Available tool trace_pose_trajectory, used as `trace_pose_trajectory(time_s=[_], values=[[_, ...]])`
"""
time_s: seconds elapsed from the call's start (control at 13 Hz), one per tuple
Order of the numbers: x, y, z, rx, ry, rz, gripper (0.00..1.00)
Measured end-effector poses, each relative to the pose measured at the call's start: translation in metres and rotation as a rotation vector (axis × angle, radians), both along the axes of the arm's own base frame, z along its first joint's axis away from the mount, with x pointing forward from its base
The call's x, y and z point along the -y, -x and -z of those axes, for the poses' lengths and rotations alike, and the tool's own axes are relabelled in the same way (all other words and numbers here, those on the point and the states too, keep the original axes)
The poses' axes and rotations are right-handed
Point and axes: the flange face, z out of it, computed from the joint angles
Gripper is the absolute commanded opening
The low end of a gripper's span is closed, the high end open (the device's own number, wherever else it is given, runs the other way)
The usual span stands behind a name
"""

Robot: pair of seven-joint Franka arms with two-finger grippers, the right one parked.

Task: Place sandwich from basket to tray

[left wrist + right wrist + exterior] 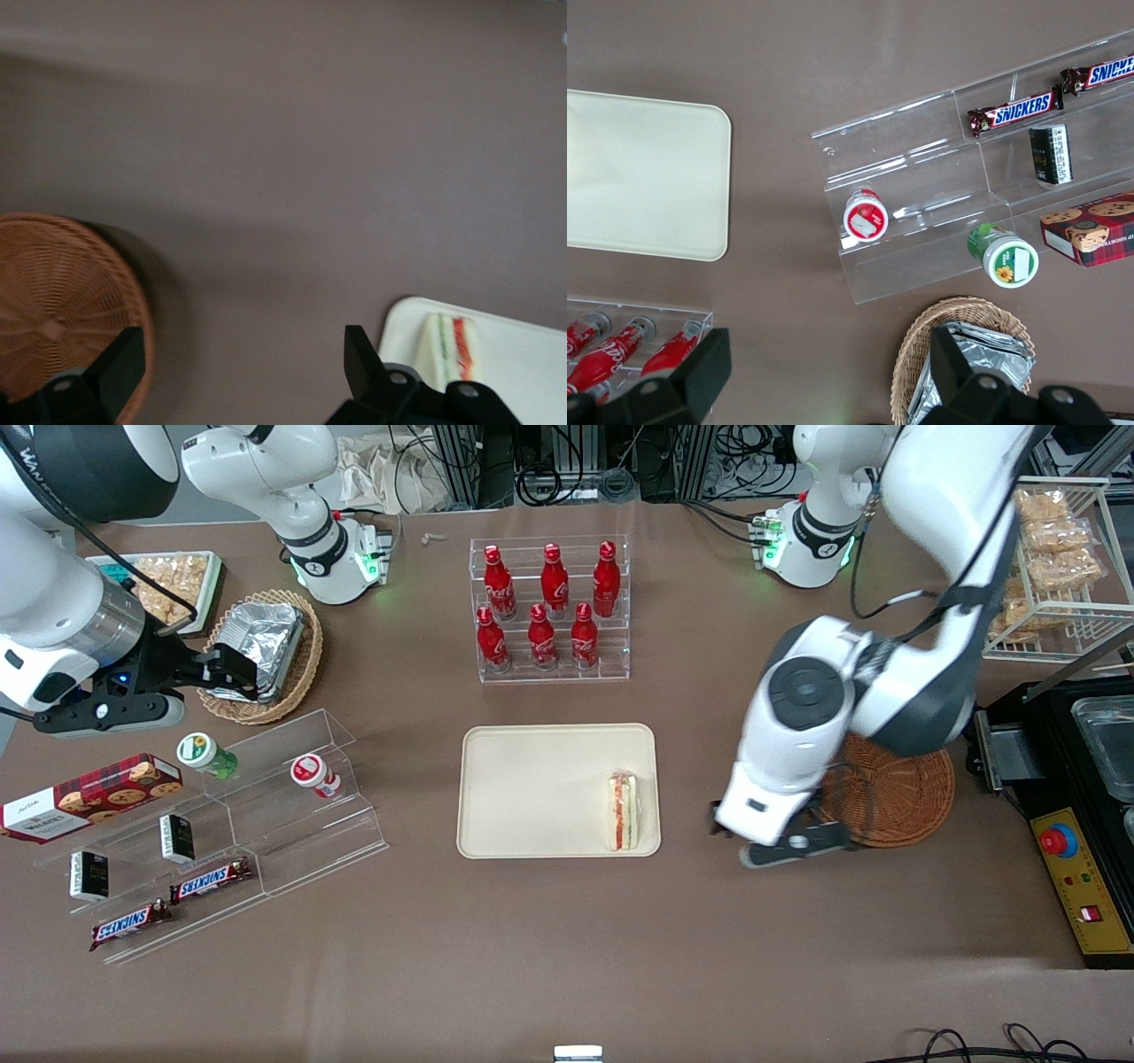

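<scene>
The sandwich, a white wedge with red and green filling, lies on the cream tray at the edge nearest the working arm; the left wrist view also shows the sandwich on the tray. The reddish-brown wicker basket stands beside the tray, partly hidden by the arm, and the basket looks empty. My left gripper hovers over bare table between tray and basket. The gripper is open, nothing between its fingers.
A clear rack of red bottles stands farther from the front camera than the tray. Toward the parked arm's end are stepped acrylic racks with snacks and a tan basket with foil. A control box sits at the working arm's end.
</scene>
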Motion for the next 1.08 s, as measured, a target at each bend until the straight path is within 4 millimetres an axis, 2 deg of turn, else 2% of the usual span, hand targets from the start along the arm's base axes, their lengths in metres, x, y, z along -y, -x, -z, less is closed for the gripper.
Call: trace_pose_trajectory(time_s=[0.23, 0.38, 0.46, 0.54, 0.77, 1.0, 1.08], values=[[-0.073, -0.008, -0.045, -0.015, 0.044, 0.016, 1.00], [-0.116, -0.004, -0.064, -0.018, 0.082, -0.020, 1.00], [-0.128, 0.003, -0.070, -0.011, 0.078, -0.034, 1.00], [-0.131, 0.012, -0.073, 0.006, 0.076, -0.040, 1.00], [-0.144, 0.044, -0.066, 0.044, 0.088, -0.020, 1.00], [-0.188, 0.051, -0.073, 0.031, 0.053, 0.029, 1.00], [-0.194, 0.052, -0.076, 0.022, 0.047, 0.030, 1.00]])
